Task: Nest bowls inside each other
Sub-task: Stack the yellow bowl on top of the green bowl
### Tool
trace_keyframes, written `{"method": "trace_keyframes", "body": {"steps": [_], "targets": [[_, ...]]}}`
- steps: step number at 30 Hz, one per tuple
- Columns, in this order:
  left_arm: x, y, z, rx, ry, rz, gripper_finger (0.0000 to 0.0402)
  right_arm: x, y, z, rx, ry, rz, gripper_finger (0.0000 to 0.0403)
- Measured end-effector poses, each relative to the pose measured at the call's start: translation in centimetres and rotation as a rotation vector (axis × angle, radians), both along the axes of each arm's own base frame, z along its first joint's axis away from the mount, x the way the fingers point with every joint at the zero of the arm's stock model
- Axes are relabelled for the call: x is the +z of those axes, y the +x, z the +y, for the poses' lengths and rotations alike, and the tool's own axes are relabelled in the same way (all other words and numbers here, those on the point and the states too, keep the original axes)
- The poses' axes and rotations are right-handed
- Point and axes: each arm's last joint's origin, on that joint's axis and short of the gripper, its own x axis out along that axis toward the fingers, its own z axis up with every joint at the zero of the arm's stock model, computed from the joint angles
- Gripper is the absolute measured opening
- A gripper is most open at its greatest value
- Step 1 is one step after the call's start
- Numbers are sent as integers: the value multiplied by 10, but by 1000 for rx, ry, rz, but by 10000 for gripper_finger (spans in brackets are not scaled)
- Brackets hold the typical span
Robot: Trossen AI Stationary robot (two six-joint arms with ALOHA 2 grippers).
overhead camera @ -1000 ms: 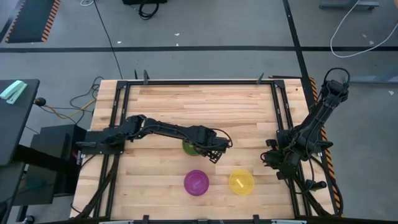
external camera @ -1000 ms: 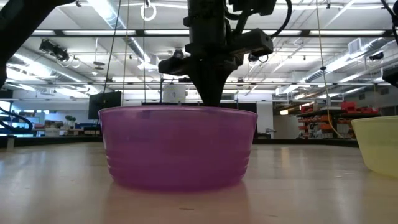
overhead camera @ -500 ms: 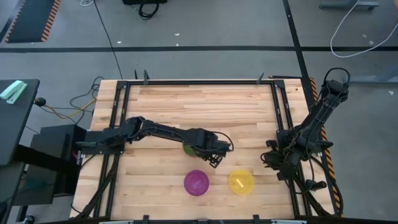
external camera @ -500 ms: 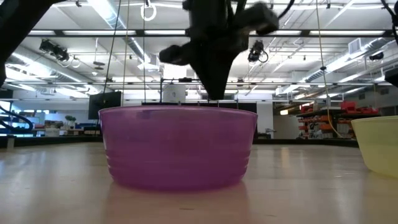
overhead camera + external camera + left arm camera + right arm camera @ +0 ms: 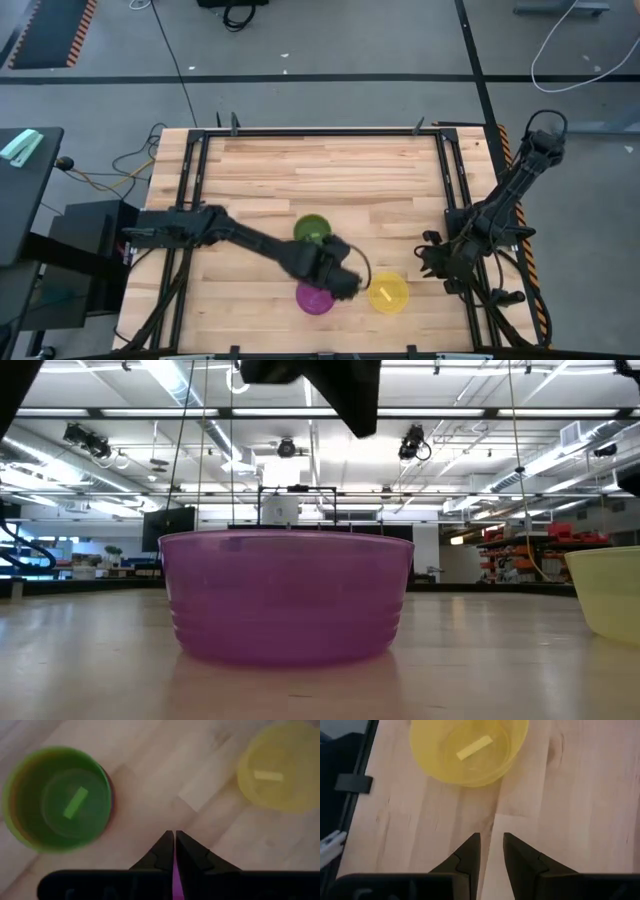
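Note:
The green bowl (image 5: 312, 229) (image 5: 57, 800) stands mid-table, with slivers of other colours around its rim. No pink, orange or blue bowl shows apart from it. The purple bowl (image 5: 314, 299) (image 5: 287, 595) and the yellow bowl (image 5: 388, 293) (image 5: 469, 747) (image 5: 280, 767) (image 5: 605, 595) stand upright side by side near the near edge. My left gripper (image 5: 340, 280) (image 5: 174, 842) (image 5: 345, 395) is shut and hovers above the purple bowl's far right rim, touching nothing. My right gripper (image 5: 430, 262) (image 5: 491, 845) is open and waits right of the yellow bowl.
A dark metal frame (image 5: 450, 190) borders the wooden table. Bare wood (image 5: 330, 170) lies beyond the green bowl, toward the far edge. The right arm's base (image 5: 480, 260) stands at the table's right side.
My left gripper has moved from over the green bowl toward the near edge and has risen; it now hangs above the purple bowl. The green bowl stands uncovered where it was. The purple and yellow bowls have stayed put.

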Motion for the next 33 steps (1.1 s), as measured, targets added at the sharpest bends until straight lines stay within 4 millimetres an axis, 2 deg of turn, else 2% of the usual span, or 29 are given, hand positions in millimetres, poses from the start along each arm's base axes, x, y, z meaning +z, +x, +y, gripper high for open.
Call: {"method": "trace_keyframes", "body": {"steps": [10,17,26,33], "targets": [[-1,-31,-63,9,79,-101,29,44,32,-10,-26,147,-56,92],[-21,-46,-83,75,45,-78,17,67,48,-23,-70,288,-40,92],[-30,-51,-79,93,58,-4,26,57,69,-54,-273,299,67,91],[-29,-54,-82,96,110,-37,24,35,89,-60,-402,145,94,91]]}}
